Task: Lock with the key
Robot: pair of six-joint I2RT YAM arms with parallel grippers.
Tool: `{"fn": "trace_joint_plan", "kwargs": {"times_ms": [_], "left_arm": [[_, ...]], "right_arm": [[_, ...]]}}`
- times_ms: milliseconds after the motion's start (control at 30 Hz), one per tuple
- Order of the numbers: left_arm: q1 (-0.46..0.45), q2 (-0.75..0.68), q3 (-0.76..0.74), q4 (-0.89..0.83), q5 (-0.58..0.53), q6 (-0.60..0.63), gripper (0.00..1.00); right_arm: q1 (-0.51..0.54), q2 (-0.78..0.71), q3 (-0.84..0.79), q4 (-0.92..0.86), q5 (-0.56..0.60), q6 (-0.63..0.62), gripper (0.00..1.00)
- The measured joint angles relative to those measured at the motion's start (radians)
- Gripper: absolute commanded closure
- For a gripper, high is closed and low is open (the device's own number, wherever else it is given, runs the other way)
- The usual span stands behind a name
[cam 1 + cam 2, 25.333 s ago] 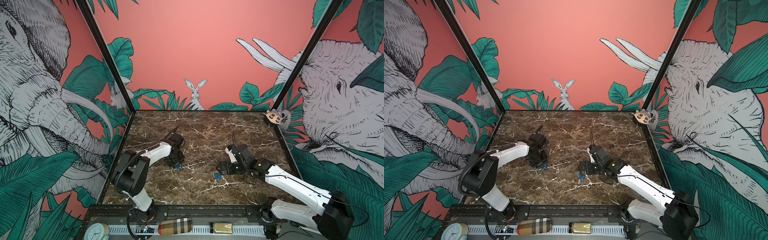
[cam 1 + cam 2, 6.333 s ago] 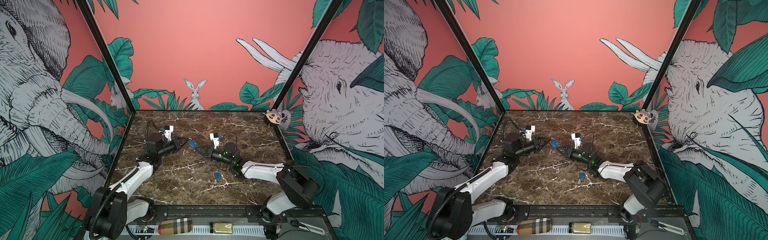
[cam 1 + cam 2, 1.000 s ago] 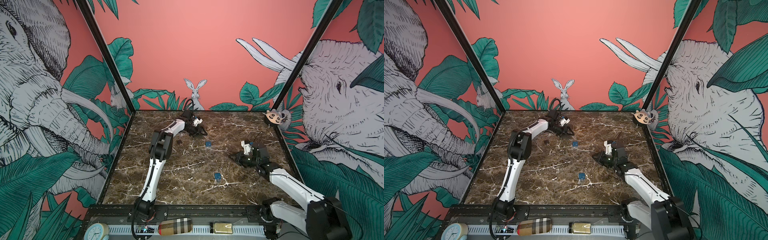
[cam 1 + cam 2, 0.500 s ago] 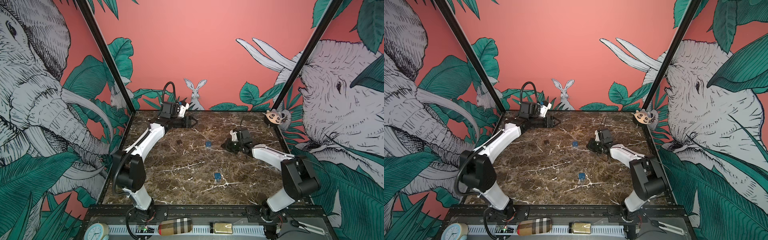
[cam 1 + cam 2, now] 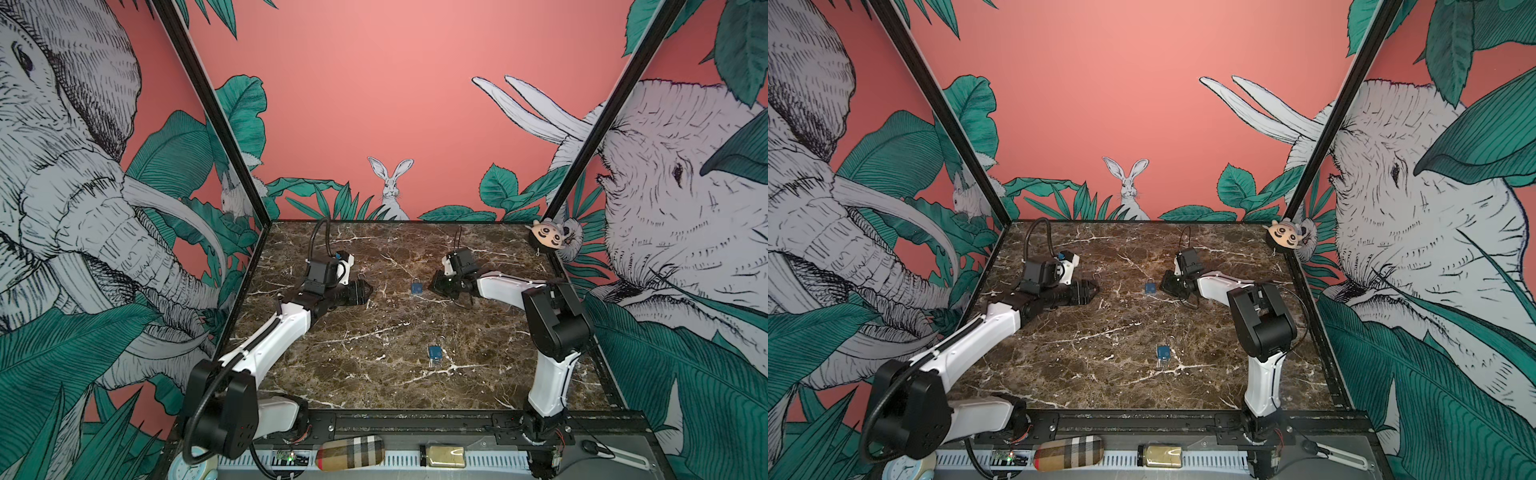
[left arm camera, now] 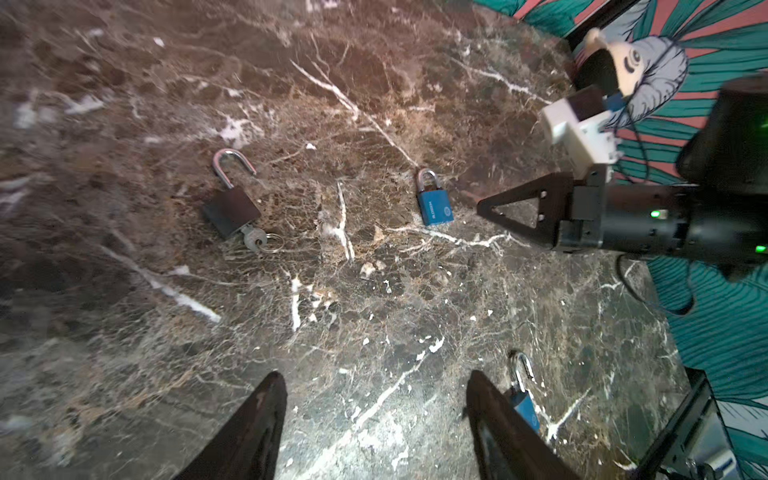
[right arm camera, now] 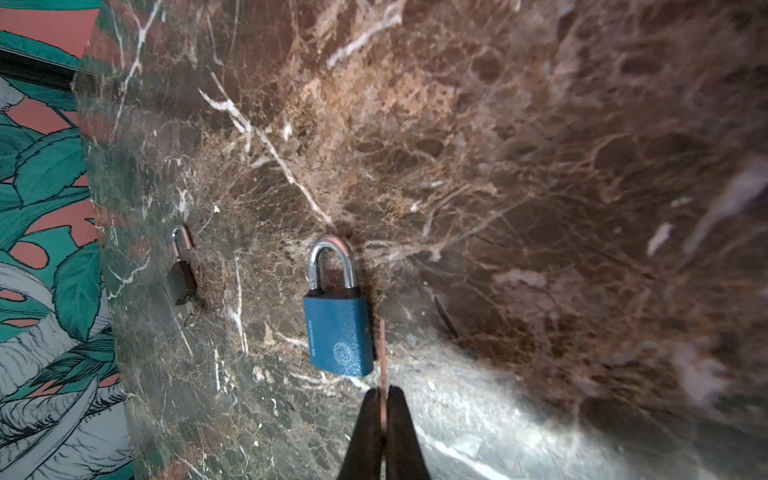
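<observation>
**On the marble table (image 5: 374, 328): black padlock (image 6: 231, 210) lying open, key (image 6: 254, 239) sitting in it**

Toward the back left of the table, the black padlock is lying flat with its shackle swung up and free at one end. The key, ring attached, is sticking out of its base, so by my reading the locking itself is not yet done. The left gripper (image 6: 374, 374) is hovering just short of the lock, its jaws standing apart with nothing between them.

The right gripper (image 7: 382, 392) is pointing at a closed blue padlock (image 7: 337, 330) in the middle of the table. Its tips are pressing together just beside the lock's lower corner and are not holding it (a thin reddish sliver is showing between them; I cannot tell what it is). A second blue padlock (image 5: 434, 353) is lying nearer the front edge, well apart from both arms — whether its shackle is seated is too small to tell.

What is remaining, as I judge it: taking hold of the black lock, pushing the shackle home and turning the key — none of it is showing as started.
</observation>
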Motion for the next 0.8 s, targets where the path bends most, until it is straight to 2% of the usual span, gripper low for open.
{"fn": "trace_joint_plan", "kwargs": {"times_ms": [100,300,400,500,733,800], "left_arm": [[0.001,-0.107,-0.034,0.003,-0.040,-0.019,0.20],[0.004,-0.248,-0.078,-0.023,-0.114,-0.037,0.14],[0.005,-0.294,-0.092,-0.051,-0.157,-0.049,0.14],[0.005,-0.327,-0.098,-0.080,-0.186,-0.066,0.14],[0.005,-0.377,-0.117,-0.108,-0.203,-0.103,0.13],[0.005,-0.381,-0.117,-0.120,-0.206,-0.111,0.13]], "right_arm": [[0.002,0.024,0.004,0.000,0.001,0.001,1.00],[0.002,0.056,0.032,0.010,-0.003,0.003,0.99],[0.002,0.066,0.045,0.008,-0.003,0.003,0.91],[0.002,0.073,0.049,0.003,0.002,0.004,0.88],[0.002,0.108,0.094,0.006,-0.001,0.003,0.69],[0.002,0.113,0.102,0.015,0.000,0.007,0.67]]}}
